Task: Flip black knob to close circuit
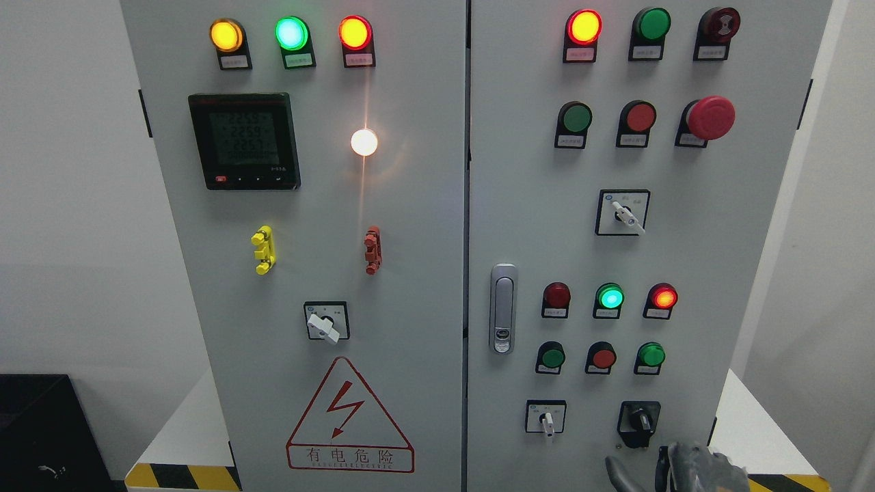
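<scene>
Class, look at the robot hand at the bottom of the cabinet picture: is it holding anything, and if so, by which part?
Nothing is held. The right robot hand sits just below the black knob, not touching it.

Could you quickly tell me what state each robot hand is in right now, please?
Left robot hand: not in view.
Right robot hand: at the bottom edge below the black rotary knob; holding nothing visible, fingers' state cannot be told.

Only the right hand [690, 468] shows, poking up at the bottom edge of the head view, right of the middle. Grey fingers [618, 471] point upward and leftward (their curl is too cropped to judge). Nothing is visibly held.
</scene>
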